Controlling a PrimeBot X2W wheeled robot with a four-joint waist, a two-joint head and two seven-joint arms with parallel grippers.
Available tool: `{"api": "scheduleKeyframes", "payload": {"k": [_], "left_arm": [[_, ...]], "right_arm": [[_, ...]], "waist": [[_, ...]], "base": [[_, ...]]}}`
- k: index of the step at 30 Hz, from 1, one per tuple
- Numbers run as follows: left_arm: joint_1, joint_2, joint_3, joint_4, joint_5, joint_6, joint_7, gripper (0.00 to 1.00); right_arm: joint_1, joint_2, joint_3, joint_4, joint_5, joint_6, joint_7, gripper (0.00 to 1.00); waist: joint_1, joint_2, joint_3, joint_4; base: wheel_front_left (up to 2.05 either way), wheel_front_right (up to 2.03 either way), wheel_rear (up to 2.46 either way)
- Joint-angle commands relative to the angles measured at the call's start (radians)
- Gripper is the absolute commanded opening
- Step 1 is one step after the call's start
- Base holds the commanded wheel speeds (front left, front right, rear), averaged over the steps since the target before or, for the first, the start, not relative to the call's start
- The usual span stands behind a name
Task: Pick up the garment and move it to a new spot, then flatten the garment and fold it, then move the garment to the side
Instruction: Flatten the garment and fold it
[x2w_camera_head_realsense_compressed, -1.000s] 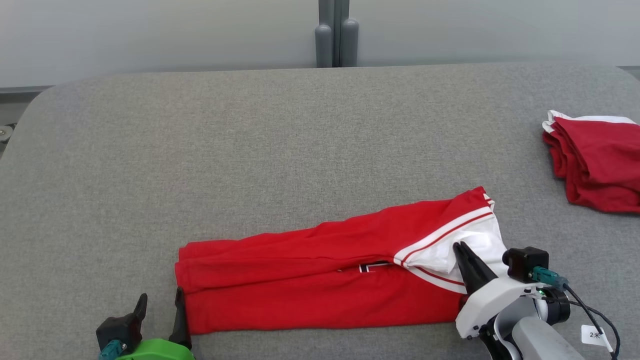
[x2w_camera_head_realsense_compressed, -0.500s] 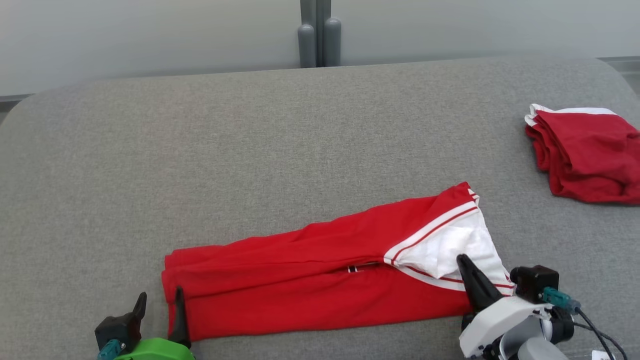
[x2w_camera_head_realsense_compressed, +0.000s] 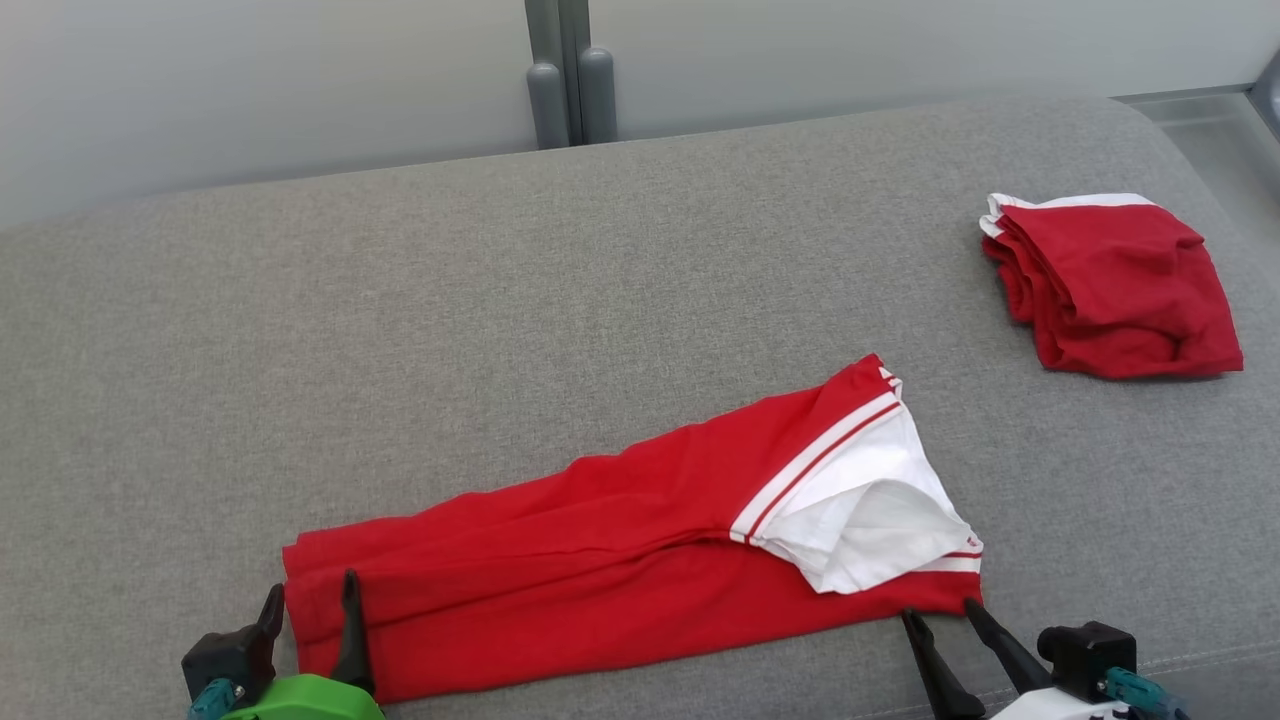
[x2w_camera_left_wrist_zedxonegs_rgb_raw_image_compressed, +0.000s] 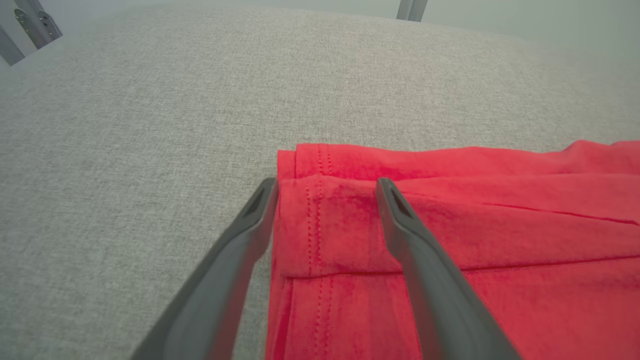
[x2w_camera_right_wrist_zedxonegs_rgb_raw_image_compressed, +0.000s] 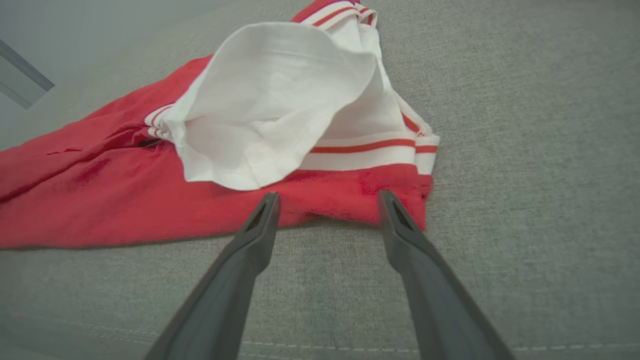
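Now that the right claw (x2w_camera_head_realsense_compressed: 937, 608) has let go and drawn back, the grey padded table (x2w_camera_head_realsense_compressed: 640, 250) carries the red garment (x2w_camera_head_realsense_compressed: 600, 560) on its own. The garment lies as a long folded band across the near side, slanting up toward the robot's right. Well apart, at the far right, sits a second red garment (x2w_camera_head_realsense_compressed: 1110, 285), already folded small. A second ago the right claw was pinched at the white end; now its fingers stand wide just off the near hem, holding nothing. The left claw (x2w_camera_head_realsense_compressed: 312, 583) is also wide and straddles the band's left corner, one finger over the cloth and one beside it. The white flap (x2w_camera_right_wrist_zedxonegs_rgb_raw_image_compressed: 270, 100) lies turned back and puffed, not flat. The lengthwise fold looks done, so I judge the next step is smoothing that flap and folding end to end.
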Motion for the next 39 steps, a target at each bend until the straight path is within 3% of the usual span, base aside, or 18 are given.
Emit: {"api": "scheduleKeyframes", "payload": {"k": [1, 11, 21, 30, 34, 39], "left_arm": [[-0.008, 0.003, 0.002, -0.003, 0.002, 0.006, 0.001, 1.00], [0.001, 0.003, 0.007, -0.017, 0.008, 0.019, 0.001, 1.00], [-0.009, 0.004, -0.014, -0.006, 0.004, 0.012, 0.001, 1.00], [0.014, 0.003, -0.006, 0.003, -0.003, 0.010, 0.001, 1.00], [0.014, 0.003, -0.016, 0.006, -0.011, 0.012, 0.001, 1.00], [0.007, 0.003, -0.025, 0.007, -0.014, 0.012, 0.001, 1.00]], "right_arm": [[0.023, -0.012, -0.006, -0.015, 0.000, -0.001, -0.002, 1.00], [-0.007, -0.038, -0.140, -0.139, -0.049, -0.001, -0.002, 1.00], [-0.185, -0.118, -0.005, -0.099, -0.057, -0.001, 0.105, 1.00], [-0.323, -0.299, 0.114, -0.149, 0.010, -0.001, 0.290, 1.00], [-0.353, -0.330, 0.129, -0.129, 0.079, -0.002, 0.376, 1.00], [-0.356, -0.321, 0.113, -0.076, 0.151, -0.002, 0.434, 1.00]], "waist": [[0.0000, 0.0000, -0.001, -0.004], [0.0000, 0.0000, -0.008, 0.012], [0.0000, 0.0000, -0.015, 0.050], [0.0000, 0.0000, -0.027, 0.068], [0.0000, 0.0000, -0.025, 0.069], [0.0000, 0.0000, -0.017, 0.071]], "base": [[0.00, 0.00, 0.00], [0.00, 0.00, 0.00], [0.00, 0.00, 0.00], [0.00, 0.00, 0.00], [0.00, 0.00, 0.00], [0.00, 0.00, 0.00]]}}
